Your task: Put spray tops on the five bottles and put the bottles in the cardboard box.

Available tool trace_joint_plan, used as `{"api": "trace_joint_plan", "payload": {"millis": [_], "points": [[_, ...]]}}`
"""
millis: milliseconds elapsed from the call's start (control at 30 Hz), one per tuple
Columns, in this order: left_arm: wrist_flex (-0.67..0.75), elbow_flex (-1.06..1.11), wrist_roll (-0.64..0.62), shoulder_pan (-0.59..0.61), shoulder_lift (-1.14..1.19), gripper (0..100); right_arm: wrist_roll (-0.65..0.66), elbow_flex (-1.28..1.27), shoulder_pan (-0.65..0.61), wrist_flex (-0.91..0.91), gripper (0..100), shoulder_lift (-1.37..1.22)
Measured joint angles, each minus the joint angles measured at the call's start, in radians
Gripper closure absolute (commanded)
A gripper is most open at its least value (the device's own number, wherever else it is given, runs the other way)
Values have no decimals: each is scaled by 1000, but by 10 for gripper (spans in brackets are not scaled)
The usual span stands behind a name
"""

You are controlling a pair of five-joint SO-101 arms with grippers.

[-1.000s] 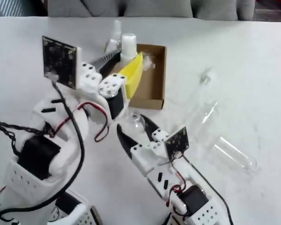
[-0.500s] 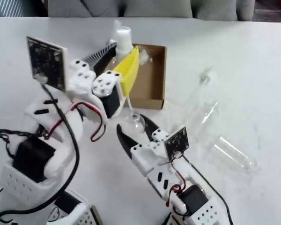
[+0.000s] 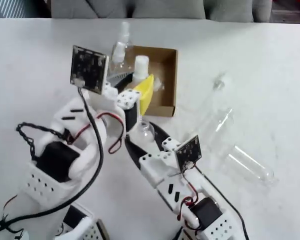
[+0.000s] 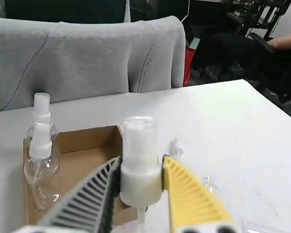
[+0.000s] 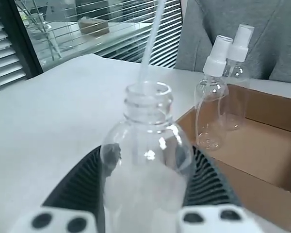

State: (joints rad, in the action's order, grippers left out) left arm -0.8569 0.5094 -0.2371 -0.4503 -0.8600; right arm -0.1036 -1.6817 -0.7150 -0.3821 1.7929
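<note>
— Bottle (image 5: 145,160): where does it stand?
— Upright at the counter (image 3: 250,75), just beside the cardboard box (image 3: 176,80), right fingers (image 5: 82,179) clamped round its body, neck open.
— And the spray top (image 4: 139,167)?
— Pinched in the left fingers (image 4: 189,194), above the bottle, boxward. Its tube (image 5: 150,43) slants down to the neck. I'd say the left arm must straighten it, then lower.

You've got a white table (image 3: 270,60) w/ a grey sofa (image 4: 87,53) right behind it, window blinds (image 5: 102,36) past that, & black office chairs (image 4: 254,14) in the bg.
</note>
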Motion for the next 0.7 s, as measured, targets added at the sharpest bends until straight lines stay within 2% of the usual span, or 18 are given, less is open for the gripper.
{"api": "trace_joint_plan", "payload": {"millis": [333,700], "points": [[0,272,-2,-61,-204,976,2,0,0,0,982,0],[15,367,-2,-64,-252,976,2,0,0,-6,982,-2]]}}
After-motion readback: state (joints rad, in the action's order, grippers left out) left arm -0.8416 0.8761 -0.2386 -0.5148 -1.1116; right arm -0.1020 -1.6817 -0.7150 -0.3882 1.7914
